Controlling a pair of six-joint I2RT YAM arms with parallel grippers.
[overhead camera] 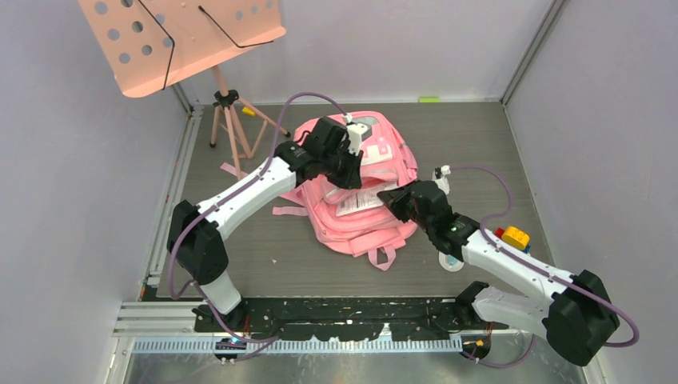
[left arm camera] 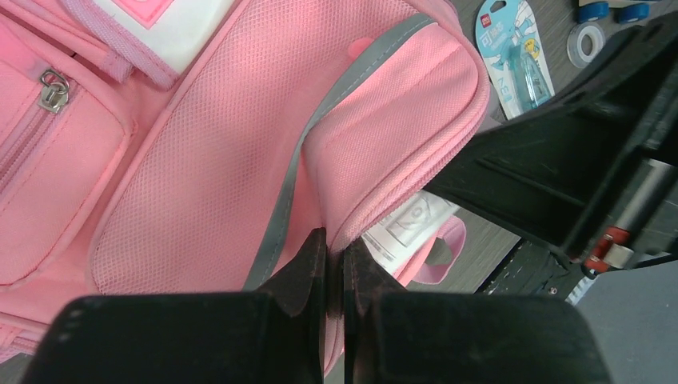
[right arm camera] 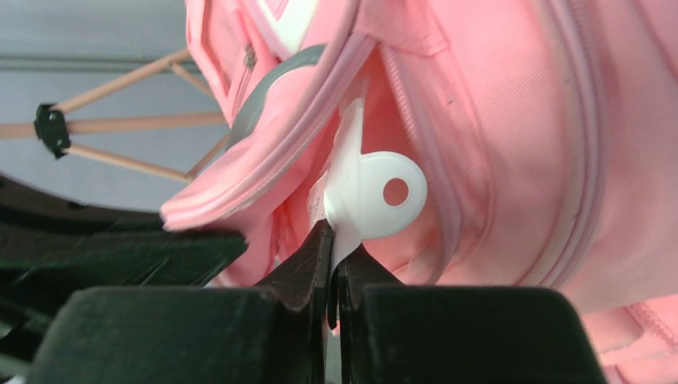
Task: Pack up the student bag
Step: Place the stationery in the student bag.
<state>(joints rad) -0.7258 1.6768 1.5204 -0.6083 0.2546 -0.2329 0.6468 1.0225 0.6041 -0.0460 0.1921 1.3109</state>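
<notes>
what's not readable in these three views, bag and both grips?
- Inside of the student bag: all views, covered by its own flap.
- The white hang-tab pack in the right gripper: right wrist, only the tab shows; the rest sits behind bag fabric.
- The left gripper: left wrist, shut at the bag's seam; fingertips hide whether fabric is pinched.
- The blue items: left wrist, cut off by top edge.

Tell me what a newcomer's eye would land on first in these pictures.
The big pink student bag fills the middle of the scene. The left pincer is shut on its fabric beside the grey strip. The right pincer pinches a white tab with a hole, at the bag's opening. A salmon-pink music stand looms in the far left corner.
</notes>
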